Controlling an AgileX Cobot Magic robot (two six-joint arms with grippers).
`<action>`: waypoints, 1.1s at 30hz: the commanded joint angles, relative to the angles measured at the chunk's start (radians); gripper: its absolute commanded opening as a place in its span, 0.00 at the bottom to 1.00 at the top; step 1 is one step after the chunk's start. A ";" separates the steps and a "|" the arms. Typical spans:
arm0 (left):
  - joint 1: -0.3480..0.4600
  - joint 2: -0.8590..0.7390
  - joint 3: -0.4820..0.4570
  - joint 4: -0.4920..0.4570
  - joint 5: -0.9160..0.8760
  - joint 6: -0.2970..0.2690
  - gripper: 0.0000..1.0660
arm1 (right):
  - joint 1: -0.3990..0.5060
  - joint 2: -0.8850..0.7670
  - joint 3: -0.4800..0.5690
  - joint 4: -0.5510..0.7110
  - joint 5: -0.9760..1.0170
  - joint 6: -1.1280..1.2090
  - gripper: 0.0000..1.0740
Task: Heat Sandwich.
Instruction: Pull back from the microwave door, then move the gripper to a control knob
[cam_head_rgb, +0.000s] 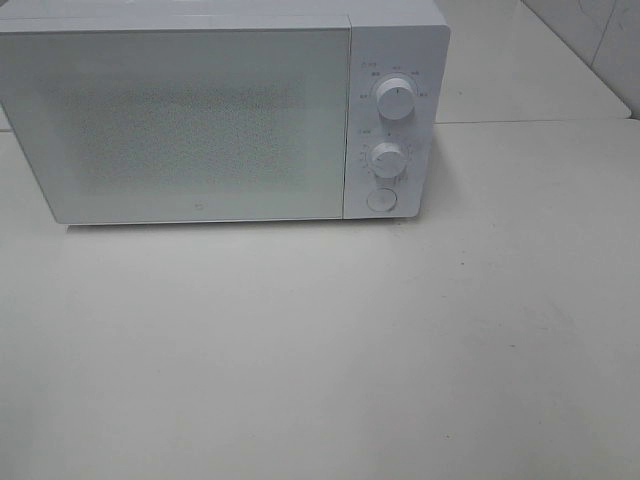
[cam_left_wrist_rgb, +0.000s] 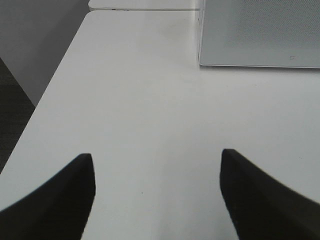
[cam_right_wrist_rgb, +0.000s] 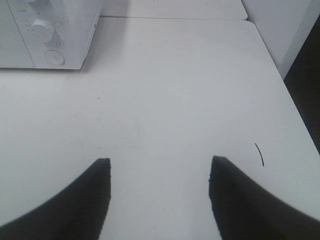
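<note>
So the white microwave (cam_head_rgb: 200, 120) sits at the back of the bench (cam_head_rgb: 320, 350) with its door (cam_head_rgb: 180, 125) shut. The door is frosted and speckled, so you can't see through it. The control panel is on the right side of the microwave: upper knob (cam_head_rgb: 396, 100), lower knob (cam_head_rgb: 387, 158) under it, and a round button (cam_head_rgb: 382, 200) at the bottom.

The sandwich doesn't show up in any of the three views. With that door clouded over, I can't tell if it's inside the microwave or somewhere out of frame.

The left fingers (cam_left_wrist_rgb: 65, 195) are spread wide apart, with nothing between them but bare bench. They hover above the surface, well short of the microwave's front left corner. Same for the right fingers (cam_right_wrist_rgb: 75, 200) — released, gap wide, gripping nothing, and pointed toward the panel end of the microwave but well apart from it. Neither arm shows in the high camera.

One small detail — there's a small dark curved mark (cam_right_wrist_rgb: 258, 153) on the bench near the right fingers, toward the bench edge.
</note>
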 joint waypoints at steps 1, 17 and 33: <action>-0.007 -0.023 0.002 0.003 -0.017 -0.007 0.64 | 0.002 -0.023 0.001 0.000 -0.012 0.005 0.54; -0.007 -0.023 0.002 0.003 -0.017 -0.007 0.64 | 0.002 -0.023 0.001 -0.002 -0.012 0.006 0.70; -0.007 -0.023 0.002 0.003 -0.017 -0.007 0.64 | 0.002 -0.023 0.013 -0.011 -0.294 0.006 0.70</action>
